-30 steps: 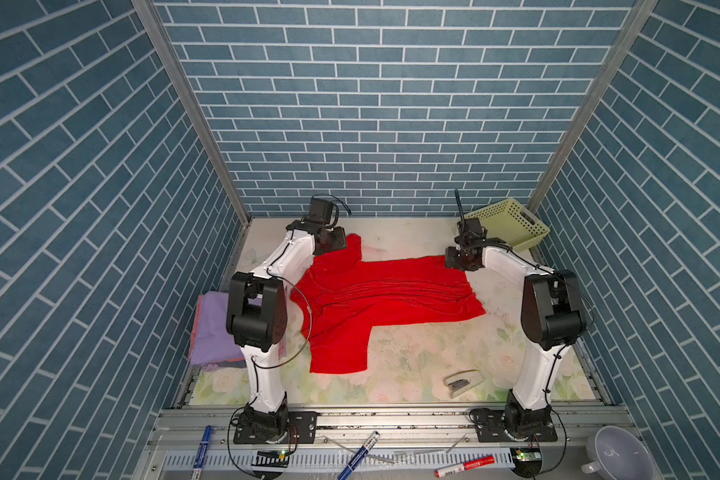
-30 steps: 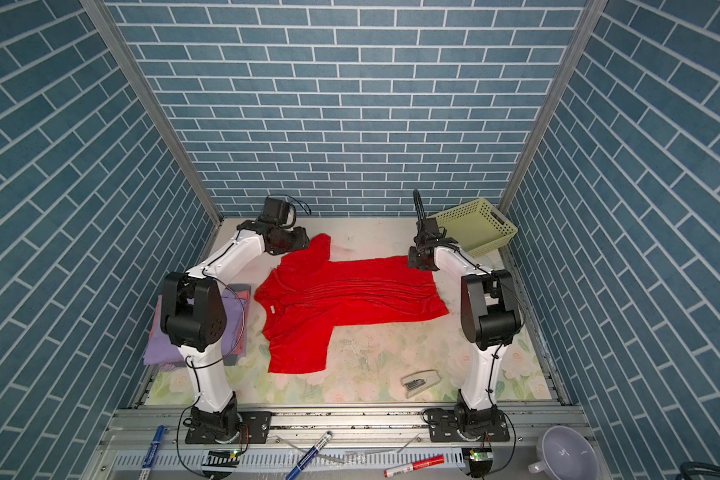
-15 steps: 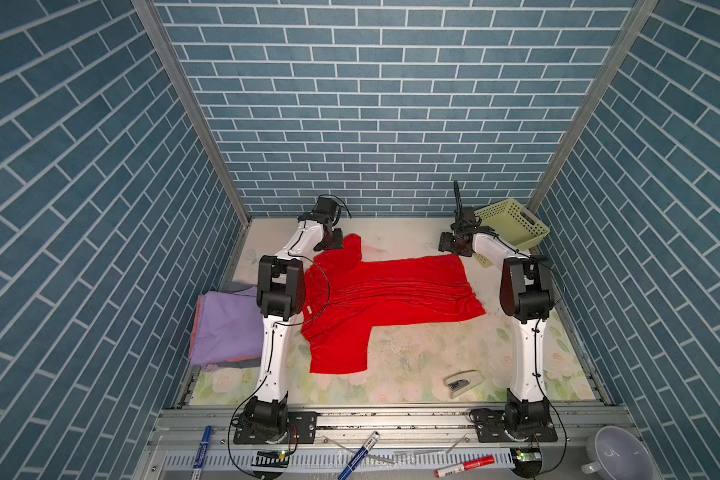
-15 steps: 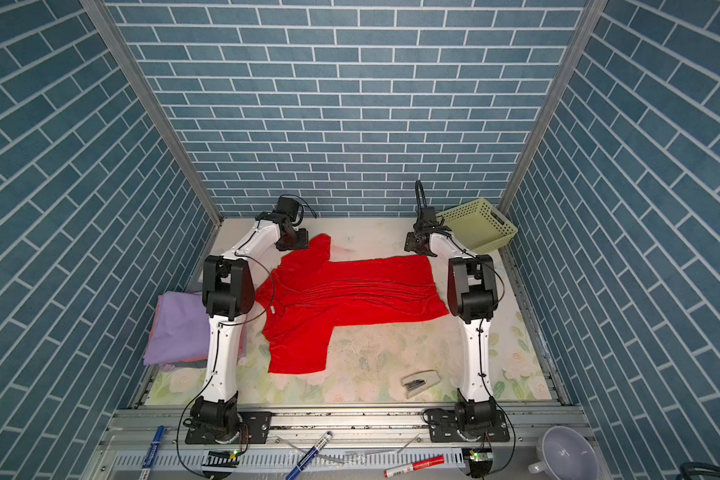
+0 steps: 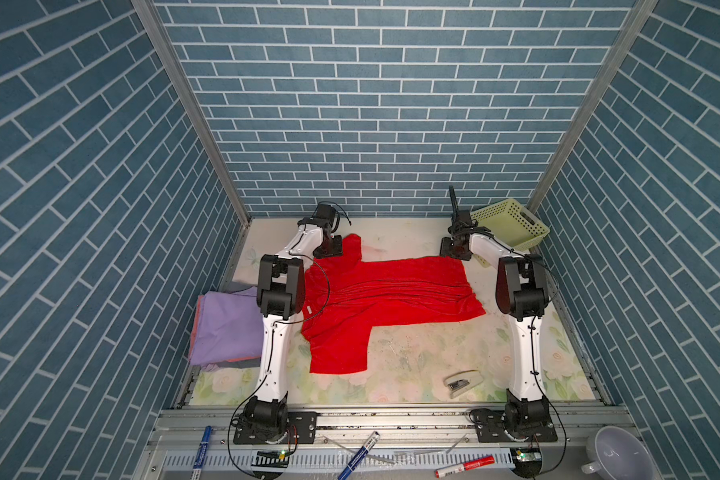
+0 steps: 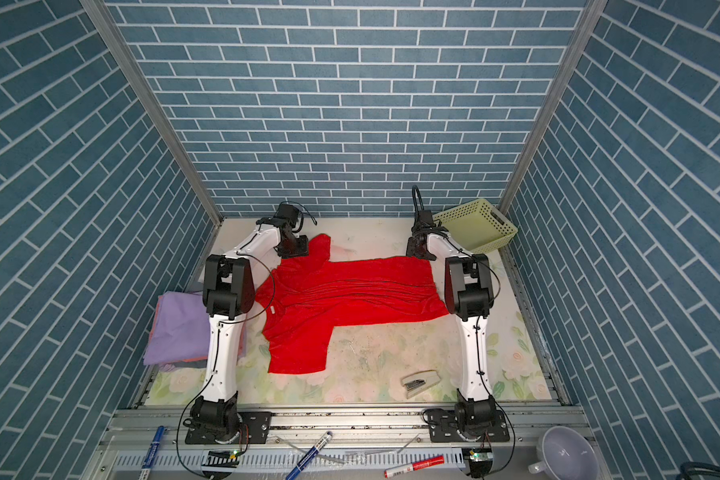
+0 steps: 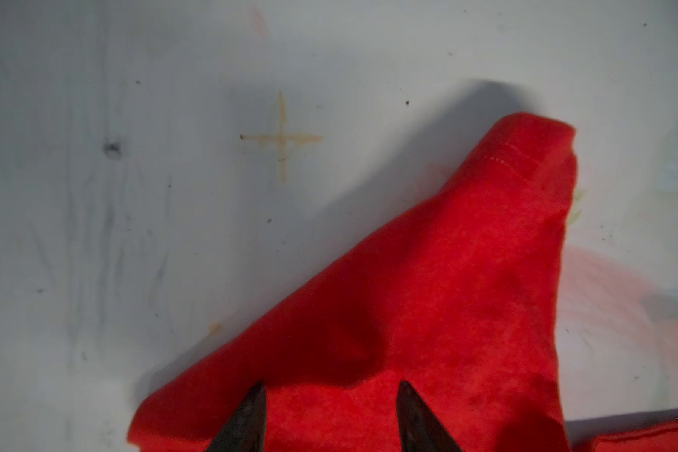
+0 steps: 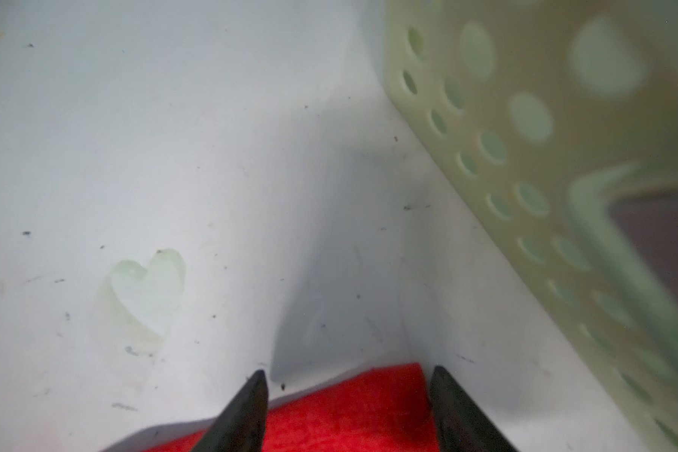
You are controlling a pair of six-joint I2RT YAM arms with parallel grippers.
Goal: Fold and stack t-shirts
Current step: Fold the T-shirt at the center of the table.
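Bench (image 5: 412, 353): red tee (image 5: 391, 291) spread; left pincer (image 7: 329, 391), right pincer (image 8: 347, 377) apart at 12 o'clock edge; pinch both corners evenly.

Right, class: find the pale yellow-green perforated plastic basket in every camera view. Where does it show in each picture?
Top view: the basket stands in the table's far right corner, behind the right arm.
Top view: the basket is in the same far right corner.
Left wrist view: not in it.
Right wrist view: its holed wall rises close beside the right gripper.
Shared landmark: the bright red cloth t-shirt, seen in all four views.
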